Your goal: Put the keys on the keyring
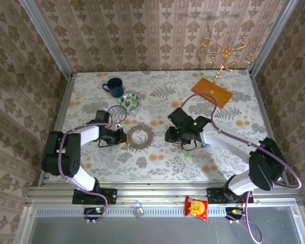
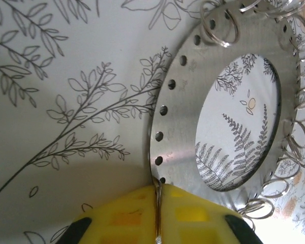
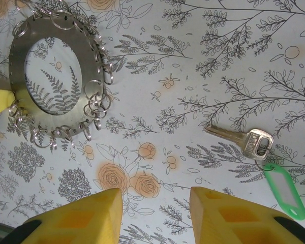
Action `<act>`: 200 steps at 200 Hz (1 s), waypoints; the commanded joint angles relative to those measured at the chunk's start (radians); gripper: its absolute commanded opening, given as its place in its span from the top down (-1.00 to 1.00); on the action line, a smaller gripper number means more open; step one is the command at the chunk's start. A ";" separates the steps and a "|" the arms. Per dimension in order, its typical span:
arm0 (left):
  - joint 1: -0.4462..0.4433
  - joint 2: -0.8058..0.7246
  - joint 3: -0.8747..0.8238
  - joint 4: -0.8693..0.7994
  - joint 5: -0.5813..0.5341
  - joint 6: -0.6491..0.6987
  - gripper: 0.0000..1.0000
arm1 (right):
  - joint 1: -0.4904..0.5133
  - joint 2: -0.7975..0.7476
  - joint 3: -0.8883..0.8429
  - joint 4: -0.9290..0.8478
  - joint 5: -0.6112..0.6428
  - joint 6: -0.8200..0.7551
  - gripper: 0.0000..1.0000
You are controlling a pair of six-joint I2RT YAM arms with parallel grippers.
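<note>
1. The left jaws are closed tight on the keyring (image 2: 178, 127), one of its split rings nipped between their yellow pads (image 2: 122, 221).
2. The right jaws stand apart, gripping nothing, with their pads (image 3: 81, 218) over the floral worktop (image 3: 157, 76) to the right of the keyring.
3. The key (image 3: 244, 140) has marks stamped on its head, but they are too small to read.
4. The keyring is a flat grey metal disc with a wide open centre. Small holes (image 2: 164, 110) run round its rim, and many split rings (image 3: 94, 101) hang from them.
5. The key lies flat, well apart from the keyring on the right jaws' side, with a green tag (image 3: 284, 190) attached.
6. In the left wrist view the keyring's far edge is cut off, and the pads hide part of the rim.
</note>
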 commanded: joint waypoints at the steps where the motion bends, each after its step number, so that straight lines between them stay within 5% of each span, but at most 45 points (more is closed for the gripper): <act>1: 0.002 0.008 -0.009 -0.013 0.019 0.023 0.88 | -0.009 -0.033 -0.011 -0.026 0.028 0.021 0.19; 91: -0.095 -0.286 -0.031 -0.002 -0.052 0.128 1.00 | -0.051 -0.167 -0.005 -0.061 0.051 -0.110 0.21; 158: -0.239 -0.554 -0.078 0.167 0.062 0.414 1.00 | -0.086 -0.299 -0.093 0.319 -0.138 -0.662 0.29; 200: -0.298 -0.623 -0.101 0.302 0.212 0.705 1.00 | -0.085 -0.310 -0.205 0.614 -0.348 -1.007 0.01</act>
